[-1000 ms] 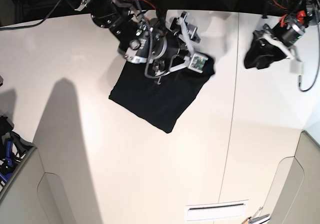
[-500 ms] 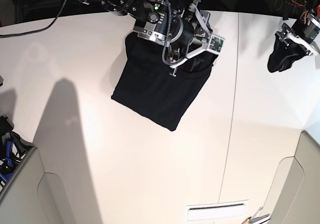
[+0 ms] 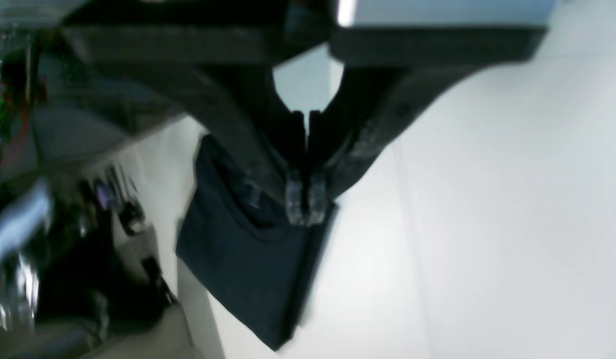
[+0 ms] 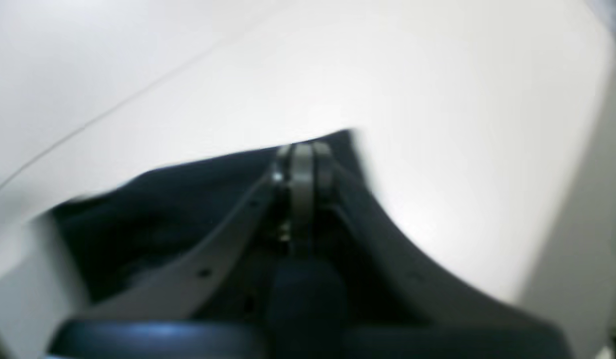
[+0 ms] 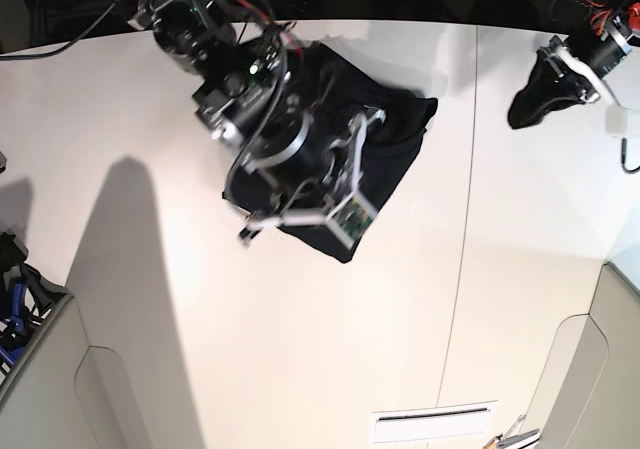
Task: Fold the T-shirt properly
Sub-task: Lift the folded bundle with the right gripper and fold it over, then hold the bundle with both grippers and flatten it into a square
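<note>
Right gripper fingers pressed together over the T-shirt; left gripper fingers together, clear of cloth.

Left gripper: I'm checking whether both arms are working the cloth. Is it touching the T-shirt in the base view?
No. The left gripper hangs over bare table well apart from the T-shirt.

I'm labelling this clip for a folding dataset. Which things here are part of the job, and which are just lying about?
Part of the job:
- T-shirt
- right hand, over the cloth
- left hand, off to the side

Lying about:
- blue item at the table's edge
- white slotted plate
</note>
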`<action>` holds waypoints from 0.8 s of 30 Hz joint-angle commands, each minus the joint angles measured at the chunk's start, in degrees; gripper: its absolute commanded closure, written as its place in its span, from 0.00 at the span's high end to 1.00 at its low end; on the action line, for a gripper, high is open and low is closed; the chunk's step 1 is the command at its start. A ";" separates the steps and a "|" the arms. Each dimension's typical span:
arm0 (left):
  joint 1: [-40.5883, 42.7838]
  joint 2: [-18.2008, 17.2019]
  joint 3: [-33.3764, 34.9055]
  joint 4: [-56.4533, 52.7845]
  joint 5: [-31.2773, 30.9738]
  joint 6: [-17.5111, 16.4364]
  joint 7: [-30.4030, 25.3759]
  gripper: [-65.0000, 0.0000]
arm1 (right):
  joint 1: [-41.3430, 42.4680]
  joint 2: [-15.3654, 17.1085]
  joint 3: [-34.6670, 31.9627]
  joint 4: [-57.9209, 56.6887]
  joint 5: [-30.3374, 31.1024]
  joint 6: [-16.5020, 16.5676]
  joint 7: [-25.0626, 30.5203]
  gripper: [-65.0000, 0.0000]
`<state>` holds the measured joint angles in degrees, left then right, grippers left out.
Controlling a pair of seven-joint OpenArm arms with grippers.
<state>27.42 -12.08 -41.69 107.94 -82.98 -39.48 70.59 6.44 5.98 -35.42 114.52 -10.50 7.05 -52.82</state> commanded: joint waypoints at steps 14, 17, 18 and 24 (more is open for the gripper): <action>-1.09 2.97 30.25 4.57 23.34 -0.52 -17.70 0.00 | 12.98 -0.46 11.34 -19.37 13.53 8.90 7.34 0.00; -1.40 5.57 34.47 4.15 27.39 -0.52 -17.73 0.00 | 15.61 -0.50 11.34 -26.38 16.52 9.90 8.13 0.00; -1.40 6.19 35.58 3.93 28.28 -0.52 -17.75 0.00 | 16.28 -0.52 11.34 -28.68 17.29 9.90 8.15 0.00; -1.73 9.11 38.69 -2.14 31.65 -0.52 -19.32 0.00 | 16.83 -0.76 11.37 -39.95 22.12 14.32 8.28 0.00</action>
<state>25.85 -3.14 -3.14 105.01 -50.11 -39.44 52.05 22.02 5.52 -24.23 73.65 11.18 20.95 -45.30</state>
